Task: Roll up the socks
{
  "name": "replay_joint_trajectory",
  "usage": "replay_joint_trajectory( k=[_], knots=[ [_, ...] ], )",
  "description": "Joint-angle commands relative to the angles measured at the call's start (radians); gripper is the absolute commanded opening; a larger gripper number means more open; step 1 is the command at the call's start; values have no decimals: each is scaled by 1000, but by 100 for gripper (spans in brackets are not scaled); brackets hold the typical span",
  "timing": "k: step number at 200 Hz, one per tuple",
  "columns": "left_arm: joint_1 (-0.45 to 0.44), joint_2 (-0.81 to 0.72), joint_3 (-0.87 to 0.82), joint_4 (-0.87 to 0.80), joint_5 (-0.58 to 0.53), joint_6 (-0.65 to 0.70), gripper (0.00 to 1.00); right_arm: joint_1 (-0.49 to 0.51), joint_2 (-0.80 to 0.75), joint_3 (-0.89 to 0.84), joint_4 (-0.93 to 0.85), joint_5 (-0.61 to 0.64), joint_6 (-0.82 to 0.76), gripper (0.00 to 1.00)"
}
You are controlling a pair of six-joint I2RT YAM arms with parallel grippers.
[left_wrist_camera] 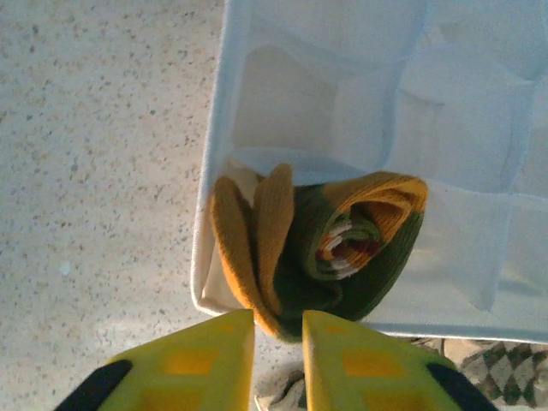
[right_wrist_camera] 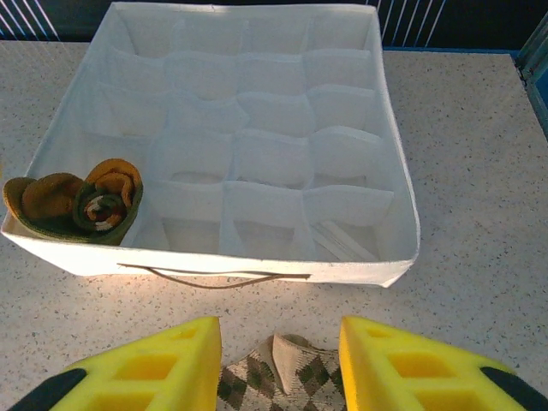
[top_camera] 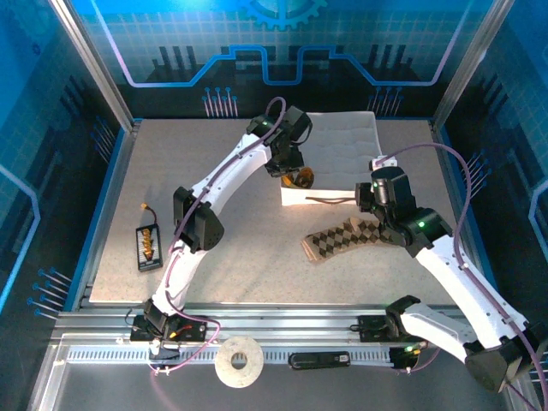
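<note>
The olive-green and orange sock (left_wrist_camera: pixel 342 248) is rolled up in the near-left corner compartment of the white quilted box (left_wrist_camera: pixel 445 111), with an orange fold spilling over the rim. My left gripper (left_wrist_camera: pixel 278 330) hangs just at the roll's near edge, its jaws a narrow gap apart, with the table showing through. In the top view this gripper (top_camera: pixel 287 167) is over the sock (top_camera: pixel 300 178). The brown-and-beige argyle sock (top_camera: pixel 342 238) lies flat on the table in front of the box. My right gripper (right_wrist_camera: pixel 280 334) stands open above its heel end, holding nothing.
The box's front wall (right_wrist_camera: pixel 257 257) carries a thin brown cord handle (right_wrist_camera: pixel 214 281). A black holder with a small orange item (top_camera: pixel 150 244) lies at the table's left. A tape roll (top_camera: pixel 240 361) and a black bar (top_camera: pixel 318 360) rest on the near rail.
</note>
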Motion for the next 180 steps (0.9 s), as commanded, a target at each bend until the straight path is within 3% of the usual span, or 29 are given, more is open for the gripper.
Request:
replay_joint_trajectory(
  k=[1,25,44,63,82,116,180],
  knots=[
    [13,81,69,-58,16,12,19,-16,-18,-9,-14,-4,12,40],
    [14,68,52,3,-1,33,20,-18,-20,-12,-14,-6,13,40],
    [7,32,3,162,-20,92,30,-19,-16,-18,-13,-18,16,40],
    [-25,-3,-61,328,-100,258,42,-19,-13,-20,-13,-28,22,40],
    [-34,5,-98,429,-97,425,50,-21,-17,-16,-19,-29,21,40],
    [-27,47,-100,468,-40,615,50,-22,-36,-14,-37,-22,20,40],
    [-6,18,-125,432,103,709,49,-25,-60,-26,-60,-23,22,40]
  ],
)
